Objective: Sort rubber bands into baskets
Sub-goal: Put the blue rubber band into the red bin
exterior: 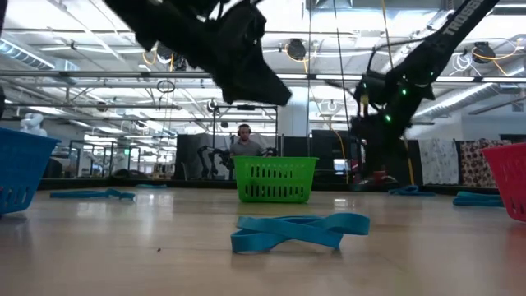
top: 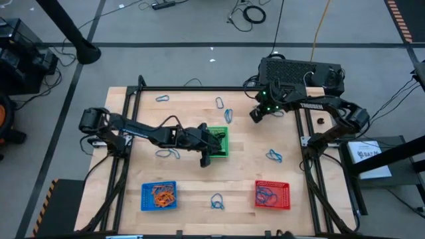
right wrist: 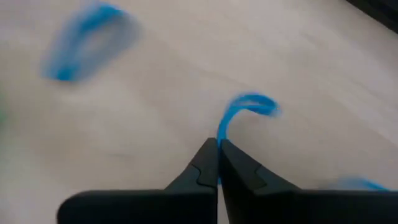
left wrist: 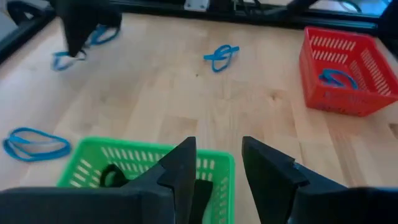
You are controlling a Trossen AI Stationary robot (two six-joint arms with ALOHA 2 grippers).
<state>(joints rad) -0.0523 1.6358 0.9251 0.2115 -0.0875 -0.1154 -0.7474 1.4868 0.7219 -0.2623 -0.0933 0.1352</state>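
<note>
The right tool (right wrist: 217, 163) is pinching a blue band (right wrist: 245, 109) between its pressed-together fingers; the loop is sticking out past the tips and curling over the counter (right wrist: 155, 81). In the high view this tool (top: 255, 114) is hanging over the far part of the counter, to the right of and beyond the green basket (top: 221, 141), with more blue bands (top: 224, 109) lying just to its left.

The left tool (left wrist: 216, 180) is hovering right over the green basket (left wrist: 93, 165), its fingers standing spread with nothing between them; a dark band (left wrist: 111, 176) is lying inside that basket.

Nearer the front edge than the green basket, the blue basket (top: 159, 195) is sitting to its left, holding orange bands (top: 161, 193), and the red basket (top: 272, 194) to its right, holding blue ones. A lone blue band (top: 217, 201) is lying between those two front baskets, and another (top: 274, 156) is lying right of the green basket.
</note>
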